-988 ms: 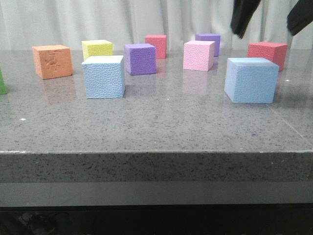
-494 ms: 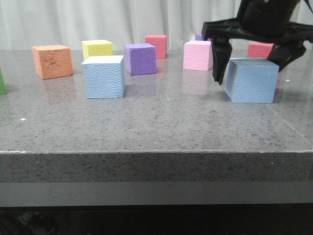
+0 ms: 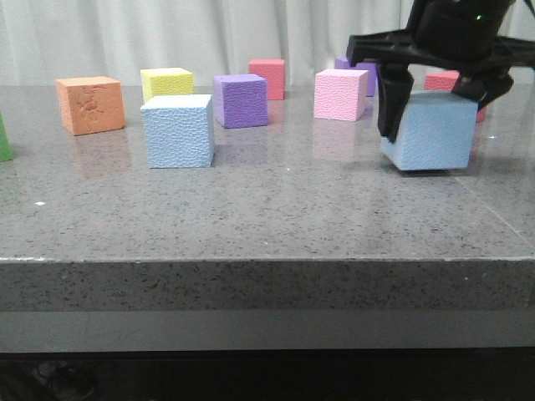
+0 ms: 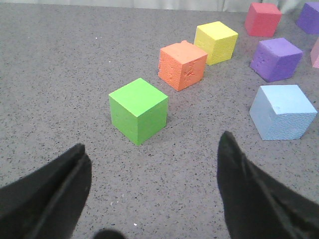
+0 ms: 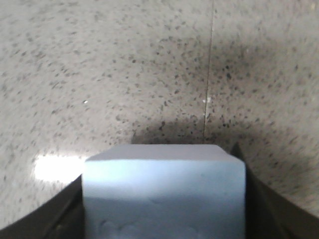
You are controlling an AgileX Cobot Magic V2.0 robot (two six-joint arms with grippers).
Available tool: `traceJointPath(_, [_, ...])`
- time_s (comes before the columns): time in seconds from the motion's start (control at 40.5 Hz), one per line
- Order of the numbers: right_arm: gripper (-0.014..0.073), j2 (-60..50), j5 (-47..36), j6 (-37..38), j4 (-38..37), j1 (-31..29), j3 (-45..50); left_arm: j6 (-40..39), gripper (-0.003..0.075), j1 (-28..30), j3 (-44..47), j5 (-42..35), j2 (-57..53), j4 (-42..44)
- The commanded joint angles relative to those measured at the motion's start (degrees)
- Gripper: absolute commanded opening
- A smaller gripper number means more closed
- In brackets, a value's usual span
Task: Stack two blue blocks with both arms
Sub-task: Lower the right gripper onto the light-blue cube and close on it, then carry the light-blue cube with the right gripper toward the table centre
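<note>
My right gripper (image 3: pixel 435 117) is shut on one light blue block (image 3: pixel 435 134) at the right of the table. The block sits slightly tilted, raised a little off the table. In the right wrist view this block (image 5: pixel 164 194) fills the space between the dark fingers (image 5: pixel 62 211). The other blue block (image 3: pixel 177 131) stands left of centre and also shows in the left wrist view (image 4: pixel 283 112). My left gripper (image 4: pixel 154 149) is open and empty above the table, near a green cube (image 4: pixel 138 109). It is out of the front view.
Other cubes stand on the grey table (image 3: pixel 276 209): orange (image 3: pixel 89 104), yellow (image 3: pixel 165 83), purple (image 3: pixel 240 100), red (image 3: pixel 266 78), pink (image 3: pixel 340 93), a far purple one (image 3: pixel 355 65), a red one (image 3: pixel 441 81) behind the held block, and green (image 3: pixel 3 142) at the left edge.
My right gripper came down over the right blue block, closed on its sides, and the block has risen slightly and tilted. The other cubes have not moved.
</note>
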Motion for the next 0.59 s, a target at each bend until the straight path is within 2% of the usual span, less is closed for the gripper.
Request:
traceJointPath(0.0, [0.0360,-3.8,1.0,-14.6,2.3,0.0,-4.5,-0.5,0.0512,0.0,-1.5,-4.6,0.6,-0.6])
traceJointPath(0.148, [0.0360,-3.6,3.5,-36.4,11.8,0.0,-8.8,-0.5,0.0512,0.0,-1.5,-4.8,0.6,-0.6])
traceJointPath(0.272, [0.0360,-3.5,7.6,-57.7,20.7,0.0,-11.4,-0.5,0.0512,0.0,-1.5,-5.5,0.6,-0.6])
traceJointPath(0.37, [0.0360,-2.8,9.0,-70.7,26.2,0.0,-11.9,-0.5,0.0512,0.0,-1.5,-6.0,0.6,-0.6])
traceJointPath(0.568, [0.0360,-0.3,6.4,-84.6,27.8,0.9,-12.0,-0.5,0.0512,0.0,-1.5,-6.4,0.6,-0.5])
